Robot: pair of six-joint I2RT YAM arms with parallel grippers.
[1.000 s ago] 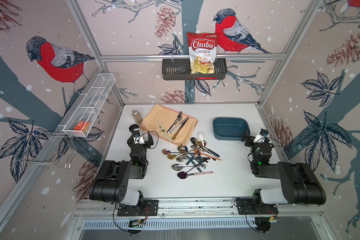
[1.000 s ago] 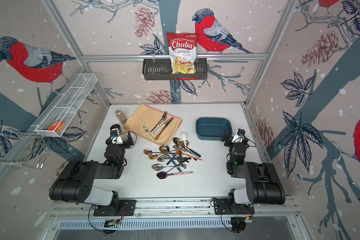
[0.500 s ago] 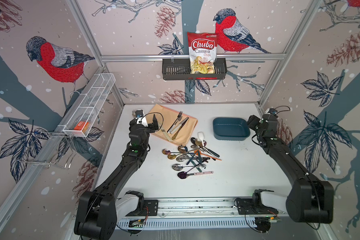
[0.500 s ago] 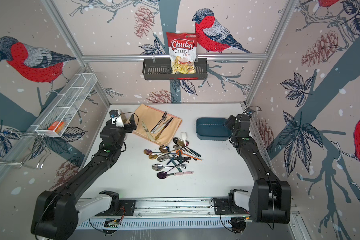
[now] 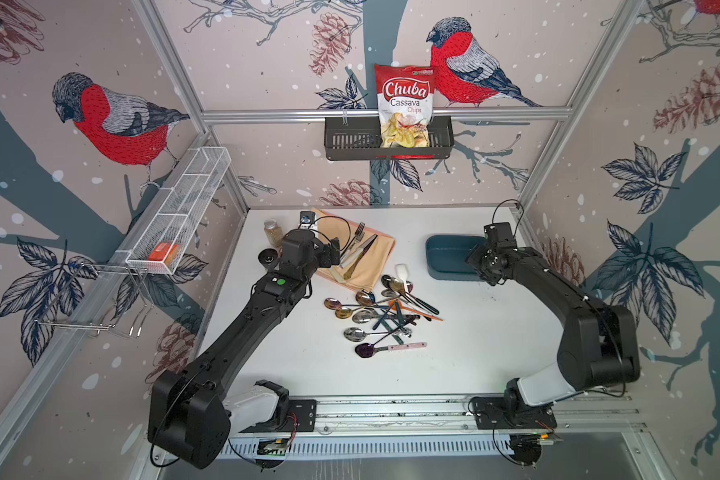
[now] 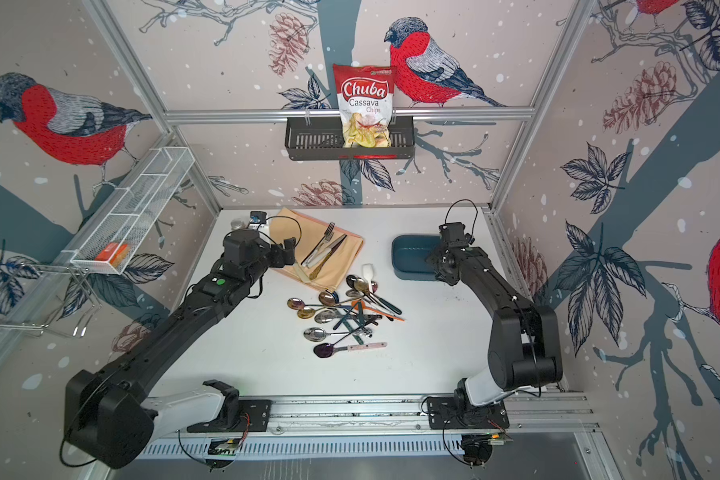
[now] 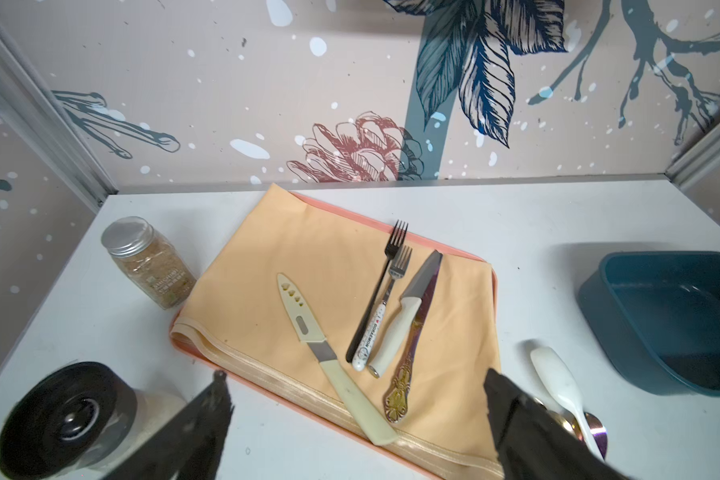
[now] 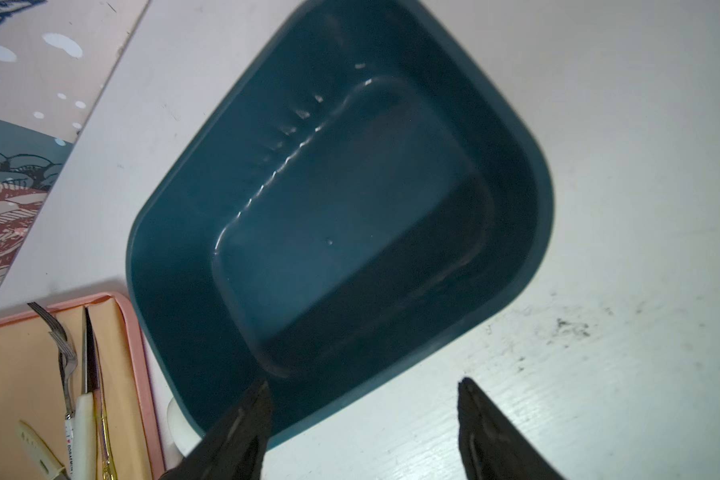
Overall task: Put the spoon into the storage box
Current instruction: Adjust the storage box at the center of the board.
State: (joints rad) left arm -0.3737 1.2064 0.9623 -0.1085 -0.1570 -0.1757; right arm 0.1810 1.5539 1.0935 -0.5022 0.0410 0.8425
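Observation:
Several spoons (image 5: pixel 385 307) lie in a loose heap at the table's middle, in both top views (image 6: pixel 344 311). A white spoon (image 7: pixel 555 378) lies nearest the storage box. The storage box (image 5: pixel 433 266) is a dark teal bin at the back right, and the right wrist view shows it (image 8: pixel 175 249) holding nothing. My right gripper (image 8: pixel 364 386) hangs open above the box's right end (image 5: pixel 476 259), with nothing held. My left gripper (image 7: pixel 356 390) is open and empty over the near edge of a peach cloth (image 5: pixel 334 253).
On the peach cloth (image 7: pixel 308 249), over a pink tray, lie two forks (image 7: pixel 395 249) and knives (image 7: pixel 416 316). A spice jar (image 7: pixel 150 266) and a black-topped canister (image 7: pixel 65 415) stand at the left. On the walls hang a black basket (image 5: pixel 350 143) with a chips bag and a white mesh tray (image 5: pixel 179 208).
The left arm has risen and moved to the right, and the right arm has moved to the left. The left now ends at the cloth, the right at the box. The right jaws have narrowed slightly.

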